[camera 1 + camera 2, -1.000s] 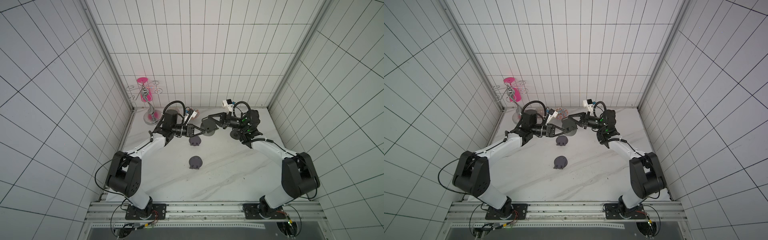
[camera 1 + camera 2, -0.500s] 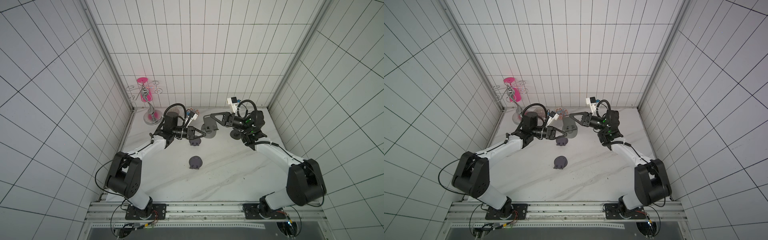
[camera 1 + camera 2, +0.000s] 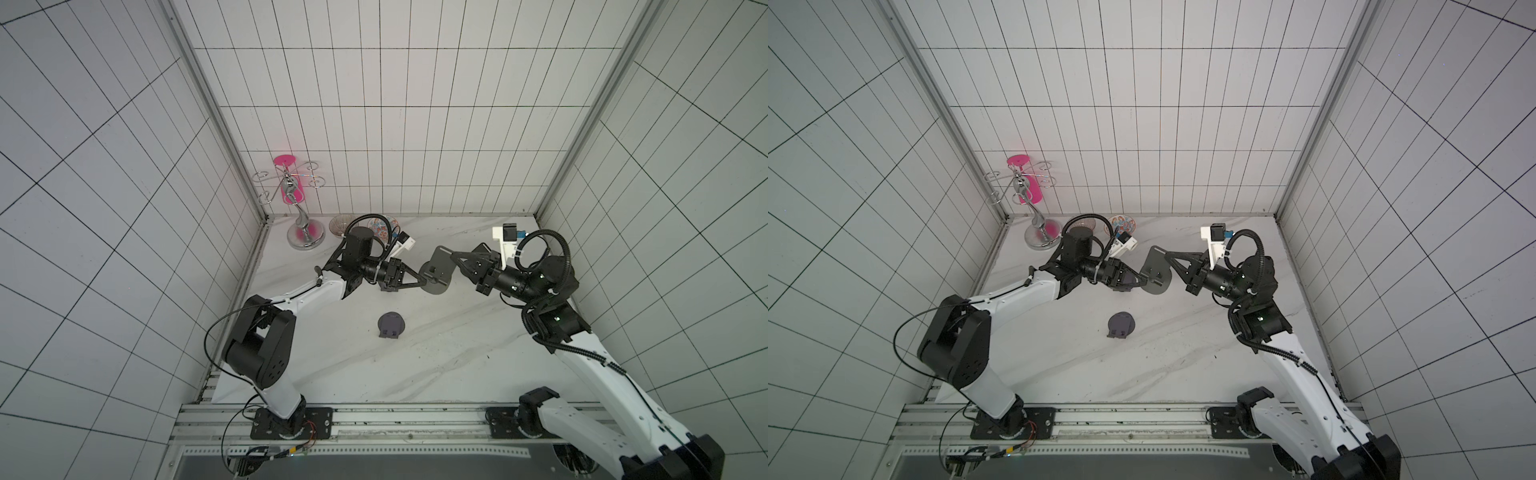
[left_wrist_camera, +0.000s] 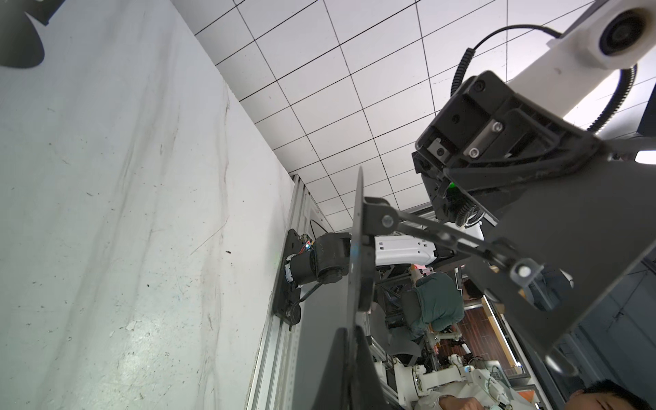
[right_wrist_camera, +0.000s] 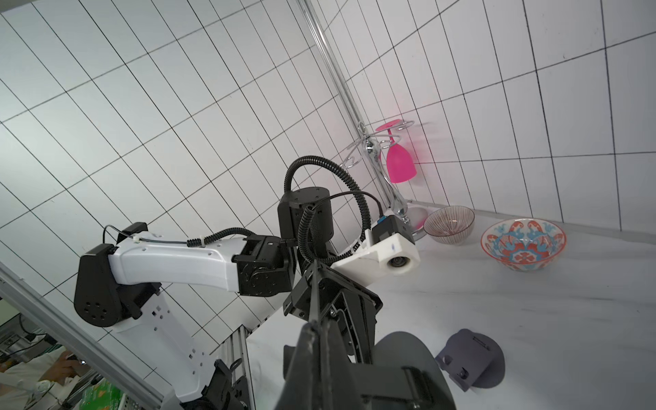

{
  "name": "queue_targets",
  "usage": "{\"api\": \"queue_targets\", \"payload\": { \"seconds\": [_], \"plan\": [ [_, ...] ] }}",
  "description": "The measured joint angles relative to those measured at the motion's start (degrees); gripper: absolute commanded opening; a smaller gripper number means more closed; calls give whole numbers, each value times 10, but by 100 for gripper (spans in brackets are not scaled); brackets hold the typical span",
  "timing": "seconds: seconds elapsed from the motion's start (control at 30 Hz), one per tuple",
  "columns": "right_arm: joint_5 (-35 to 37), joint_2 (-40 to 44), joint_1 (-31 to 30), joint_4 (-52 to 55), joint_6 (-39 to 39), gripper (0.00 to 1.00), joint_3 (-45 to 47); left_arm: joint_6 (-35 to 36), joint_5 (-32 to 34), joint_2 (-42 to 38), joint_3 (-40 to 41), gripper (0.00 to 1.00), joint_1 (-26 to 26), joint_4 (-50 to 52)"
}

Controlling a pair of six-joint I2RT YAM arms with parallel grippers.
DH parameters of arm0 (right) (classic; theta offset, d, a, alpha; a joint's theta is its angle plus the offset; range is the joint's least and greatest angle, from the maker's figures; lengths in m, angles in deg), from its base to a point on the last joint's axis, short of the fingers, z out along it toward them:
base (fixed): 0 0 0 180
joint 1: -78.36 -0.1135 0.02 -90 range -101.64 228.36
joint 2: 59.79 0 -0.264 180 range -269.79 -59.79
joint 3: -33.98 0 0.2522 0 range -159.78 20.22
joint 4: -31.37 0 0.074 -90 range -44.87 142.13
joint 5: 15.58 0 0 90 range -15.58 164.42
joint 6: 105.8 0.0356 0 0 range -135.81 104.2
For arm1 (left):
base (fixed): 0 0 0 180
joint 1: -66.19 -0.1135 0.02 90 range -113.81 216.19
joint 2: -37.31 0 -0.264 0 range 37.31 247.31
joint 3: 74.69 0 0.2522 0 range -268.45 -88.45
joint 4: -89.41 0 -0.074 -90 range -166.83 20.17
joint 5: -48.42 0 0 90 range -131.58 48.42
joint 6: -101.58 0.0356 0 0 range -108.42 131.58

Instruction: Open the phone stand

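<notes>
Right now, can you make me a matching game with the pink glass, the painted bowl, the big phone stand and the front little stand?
1 pink glass
2 painted bowl
3 big phone stand
4 front little stand

A flat on the table, untouched
B upside down on the metal rack
C pinched between left gripper and right gripper
D upright by the back wall

Pairs: 1-B, 2-D, 3-C, 4-A

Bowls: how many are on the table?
2. A striped bowl and a red-and-blue bowl stand side by side at the far edge of the table. From above, the left arm might hide another.
</notes>
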Motion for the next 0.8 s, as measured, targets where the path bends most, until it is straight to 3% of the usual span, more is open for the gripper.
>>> {"api": "queue_targets", "payload": {
  "seconds": [0.23, 0.4, 0.43, 0.6, 0.67, 0.8],
  "plan": [
    [-23, -30, 16, 9, -24, 0, -5, 7, 26, 9, 0, 0, 2, 24],
    [-32, -66, 29, 27, -43, 47, -35, -7, 39, 28, -2, 0, -6, 17],
    [-32, -68, 31, 25, -43, 51, -39, -14, 40, 34, -2, 0, -8, 12],
    [-52, -71, 37, -21, -33, 56, -59, -71, 61, 73, -2, 0, -19, -26],
    [-57, -76, 37, -28, -30, 67, -61, -94, 63, 80, 0, 0, -21, -52],
    [-54, -90, 59, -18, -21, 69, -60, -146, 61, 85, 8, 0, -23, -131]
  ]
}}
